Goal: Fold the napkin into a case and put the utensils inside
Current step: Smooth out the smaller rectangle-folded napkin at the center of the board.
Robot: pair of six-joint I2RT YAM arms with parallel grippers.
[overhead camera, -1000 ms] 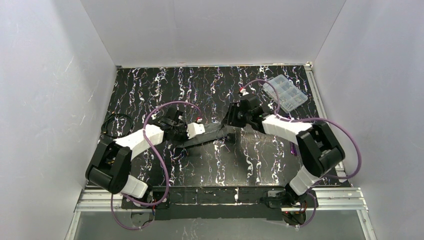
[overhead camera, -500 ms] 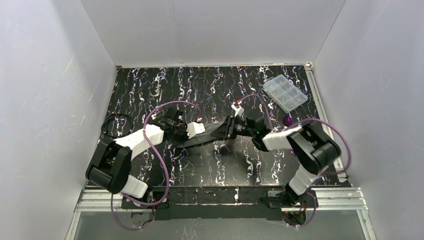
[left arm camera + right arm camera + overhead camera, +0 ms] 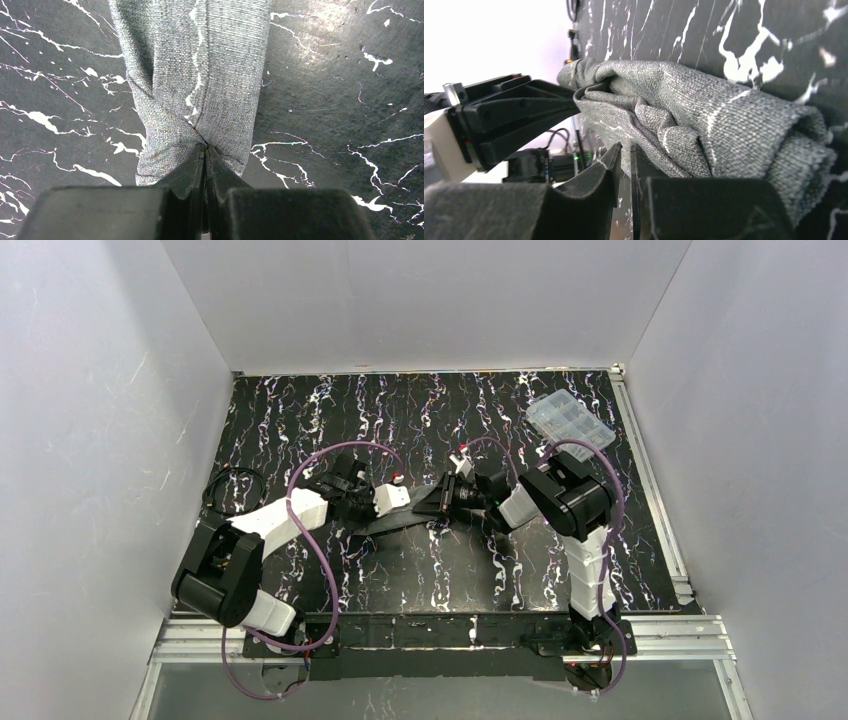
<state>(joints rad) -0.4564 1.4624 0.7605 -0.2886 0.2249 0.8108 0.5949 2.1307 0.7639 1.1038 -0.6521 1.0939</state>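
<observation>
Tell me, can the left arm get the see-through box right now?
Probably not. The left gripper is shut on the napkin, and the clear box sits at the table's far right corner, with the right arm between them.

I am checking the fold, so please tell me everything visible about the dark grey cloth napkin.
The dark grey woven cloth napkin, with a lighter stitched line, is bunched into a narrow, creased strip lying on the black marbled table. The left hand pinches one end shut; the right hand sits nearly closed at the other rolled end, grip unclear.
</observation>
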